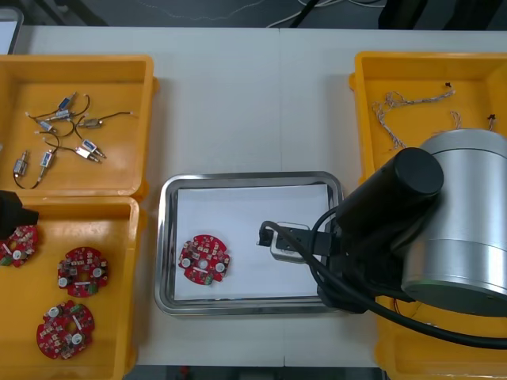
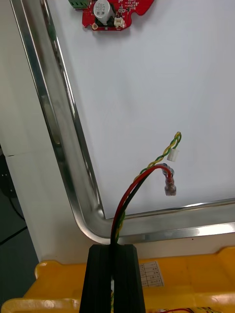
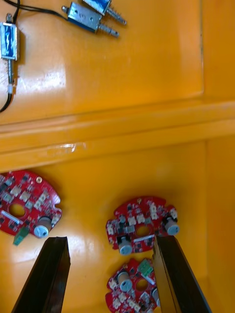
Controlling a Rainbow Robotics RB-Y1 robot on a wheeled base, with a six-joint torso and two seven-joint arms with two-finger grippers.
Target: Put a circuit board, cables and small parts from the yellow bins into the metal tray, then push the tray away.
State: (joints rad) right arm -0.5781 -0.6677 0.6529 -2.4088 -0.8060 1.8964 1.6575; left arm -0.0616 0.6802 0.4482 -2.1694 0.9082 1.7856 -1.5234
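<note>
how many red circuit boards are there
4 boards: one in the metal tray, three in the near left yellow bin, one partly under the left gripper. The right arm may hide more.

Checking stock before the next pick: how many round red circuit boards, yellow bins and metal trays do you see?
Round red circuit boards: 4
Rectangular yellow bins: 4
Shiny rectangular metal trays: 2
Total: 10

1 circuit board [image 1: 204, 259] inside metal tray [image 1: 163, 245]
</note>
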